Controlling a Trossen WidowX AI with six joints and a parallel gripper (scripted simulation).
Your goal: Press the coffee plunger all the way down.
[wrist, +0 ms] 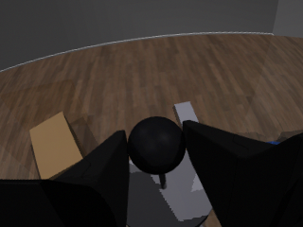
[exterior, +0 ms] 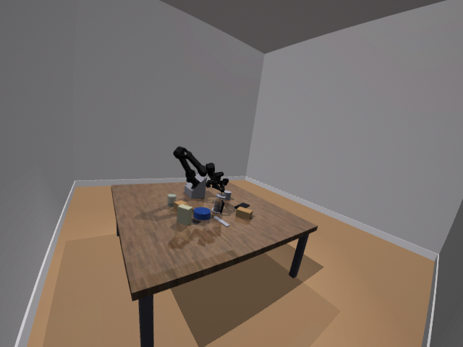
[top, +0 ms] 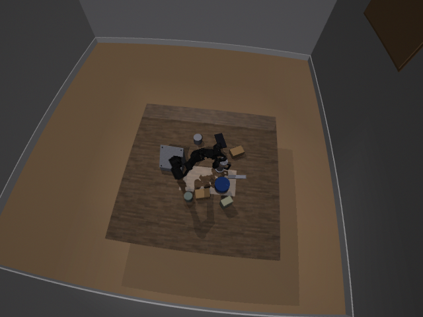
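Observation:
The coffee press [wrist: 169, 218] [exterior: 218, 206] [top: 223, 164] stands upright near the middle of the table [exterior: 179, 254]. Its black round plunger knob [wrist: 157, 146] sits on a thin rod just above the grey lid. My gripper [wrist: 154, 134] [exterior: 221, 189] [top: 223, 162] is directly above the press, and its two black fingers are shut on the knob from left and right. In the top view the arm hides most of the press.
A blue round tin [top: 222, 184] [exterior: 202, 213], a grey flat bar [top: 237, 176] [wrist: 187, 113], tan boxes [top: 236, 150] [wrist: 56, 144] [top: 201, 193], a pale block [top: 226, 201], two small cylinders [top: 197, 138] [top: 188, 196] and a black slab [top: 220, 139] crowd around the press. The arm's grey base [top: 170, 156] stands to the left.

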